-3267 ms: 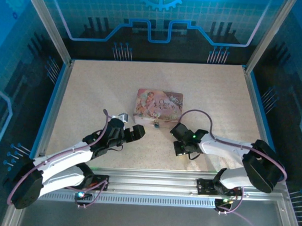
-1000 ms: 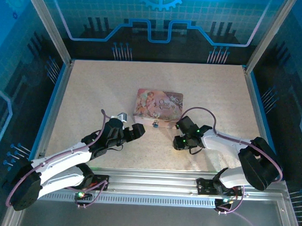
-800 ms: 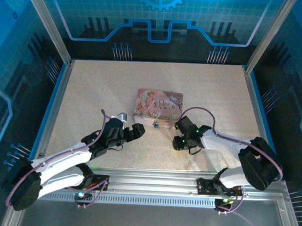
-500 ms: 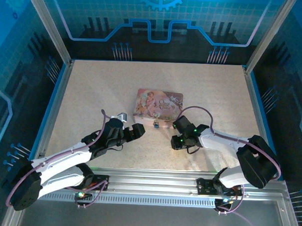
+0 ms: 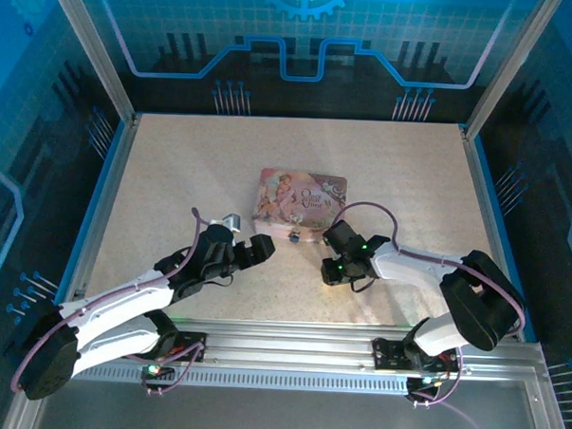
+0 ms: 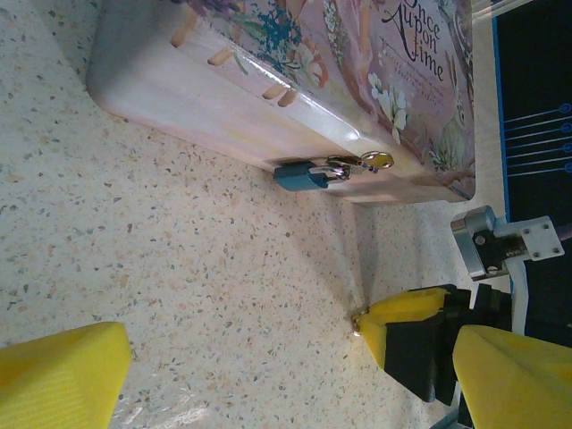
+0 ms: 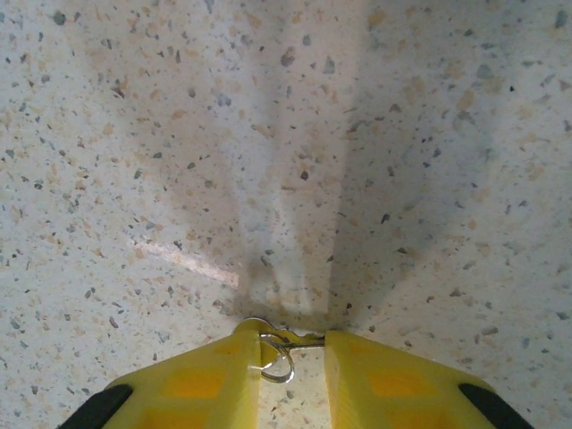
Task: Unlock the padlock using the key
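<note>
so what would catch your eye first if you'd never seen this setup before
The pink illustrated tin in the middle of the speckled table stands out first, with a tiny blue padlock fastened at its near side. After that it is the right gripper, its bright yellow fingertips part open around the small metal key, low over the table just to the near right of the padlock.

Padlock (image 6: 299,175) at near side of tin (image 6: 223,98) on bench (image 5: 174,172); key (image 7: 295,340) right of it, nearer, between right fingers (image 7: 380,380).
</note>
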Controlling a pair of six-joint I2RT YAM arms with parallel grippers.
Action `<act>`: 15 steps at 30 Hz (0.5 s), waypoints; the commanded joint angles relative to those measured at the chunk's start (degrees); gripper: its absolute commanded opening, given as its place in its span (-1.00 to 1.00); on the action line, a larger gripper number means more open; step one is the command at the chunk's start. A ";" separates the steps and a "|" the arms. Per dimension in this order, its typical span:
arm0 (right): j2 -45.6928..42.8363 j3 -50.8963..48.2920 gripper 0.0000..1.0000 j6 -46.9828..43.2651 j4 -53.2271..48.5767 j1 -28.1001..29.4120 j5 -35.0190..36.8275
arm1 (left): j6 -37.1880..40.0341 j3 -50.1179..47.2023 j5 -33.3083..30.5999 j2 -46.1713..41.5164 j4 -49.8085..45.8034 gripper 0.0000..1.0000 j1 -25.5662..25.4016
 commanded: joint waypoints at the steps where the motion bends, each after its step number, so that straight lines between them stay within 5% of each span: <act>1: 0.40 0.92 -0.47 0.97 -1.71 0.74 1.13 | -0.47 -0.94 0.64 0.25 0.86 0.89 -0.36; 15: -0.38 2.28 -0.44 1.06 -3.38 1.87 2.77 | -0.39 -0.96 0.64 0.20 0.88 0.90 -0.39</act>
